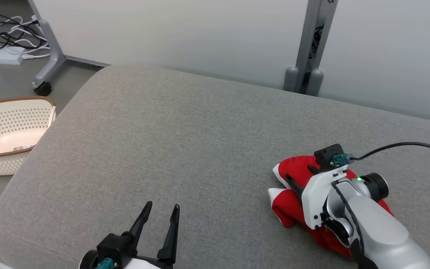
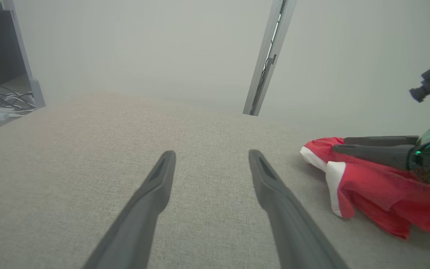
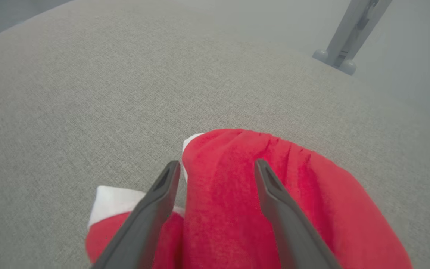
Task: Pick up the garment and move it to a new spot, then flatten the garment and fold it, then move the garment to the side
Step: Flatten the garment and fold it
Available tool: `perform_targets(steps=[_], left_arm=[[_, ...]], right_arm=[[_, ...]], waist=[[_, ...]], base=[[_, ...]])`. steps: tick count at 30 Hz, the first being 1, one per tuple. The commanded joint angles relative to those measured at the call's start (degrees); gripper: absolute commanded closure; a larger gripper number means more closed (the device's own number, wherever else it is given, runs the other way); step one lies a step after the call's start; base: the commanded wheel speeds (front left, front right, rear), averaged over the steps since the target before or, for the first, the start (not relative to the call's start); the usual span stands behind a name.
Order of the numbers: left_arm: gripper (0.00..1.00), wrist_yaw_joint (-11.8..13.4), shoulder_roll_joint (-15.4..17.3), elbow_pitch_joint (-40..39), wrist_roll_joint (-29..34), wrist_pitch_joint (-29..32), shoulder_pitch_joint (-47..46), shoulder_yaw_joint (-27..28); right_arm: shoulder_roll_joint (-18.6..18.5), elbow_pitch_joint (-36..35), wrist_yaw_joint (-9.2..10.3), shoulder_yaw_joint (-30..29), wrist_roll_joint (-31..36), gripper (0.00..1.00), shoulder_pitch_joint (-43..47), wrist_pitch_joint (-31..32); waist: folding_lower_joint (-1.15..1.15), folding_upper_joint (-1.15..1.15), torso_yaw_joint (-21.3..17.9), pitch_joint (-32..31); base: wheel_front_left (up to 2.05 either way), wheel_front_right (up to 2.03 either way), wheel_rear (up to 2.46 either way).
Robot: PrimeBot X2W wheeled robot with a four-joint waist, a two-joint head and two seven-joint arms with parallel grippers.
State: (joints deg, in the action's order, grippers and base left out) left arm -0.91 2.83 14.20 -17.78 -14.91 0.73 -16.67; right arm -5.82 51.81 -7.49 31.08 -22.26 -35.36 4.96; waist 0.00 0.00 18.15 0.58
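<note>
Right pincer hangs over the garment with its two fingers spread wide and a raised fold of red cloth lying between them; the jaws are not closed on it, and whether the tips press into the cloth cannot be told. The garment is a crumpled red piece with white trim at two edges on its left side, bunched in a low heap at the near right of the grey cushion, partly under the right wrist. In the left wrist view the right fingers lie along the top of the heap, pointing to that view's left. Left pincer sits at the near edge of the cushion, well apart from the garment, its fingers spread and holding nothing, with bare grey fabric under them. Off the cushion's left edge a cream perforated basket with a brown rim stands on the floor. Farther back on the left, dark and white cables lie by a grey wheeled leg, and pale panels joined by a grey post stand behind the cushion.
</note>
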Motion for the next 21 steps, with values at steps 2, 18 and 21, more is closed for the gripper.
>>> perform_targets(steps=[2, 18, 21], left_arm=[[0.00, 0.4, 0.2, 0.0, -0.5, -0.2, -0.7, -0.6], [0.00, 1.2, 0.2, 1.1, -1.0, -0.2, -2.0, -1.9], [0.00, 1.2, 0.2, 1.4, -0.7, -0.2, -1.7, -1.7]], right_arm=[[0.0, 2.4, -0.01, 0.0, 0.7, 0.00, -1.3, 0.6], [2.4, 12.0, -0.01, 0.9, -0.5, 1.00, -7.9, -1.5], [2.8, 8.4, -0.01, 3.1, -3.7, 1.00, -8.4, -3.4]], waist=[[0.00, 0.00, 1.3, 0.3], [0.00, 0.00, 2.9, 0.6], [0.00, 0.00, 2.6, 0.0]], base=[[0.00, 0.00, 0.00], [0.00, 0.00, 0.00], [0.00, 0.00, 0.00]])
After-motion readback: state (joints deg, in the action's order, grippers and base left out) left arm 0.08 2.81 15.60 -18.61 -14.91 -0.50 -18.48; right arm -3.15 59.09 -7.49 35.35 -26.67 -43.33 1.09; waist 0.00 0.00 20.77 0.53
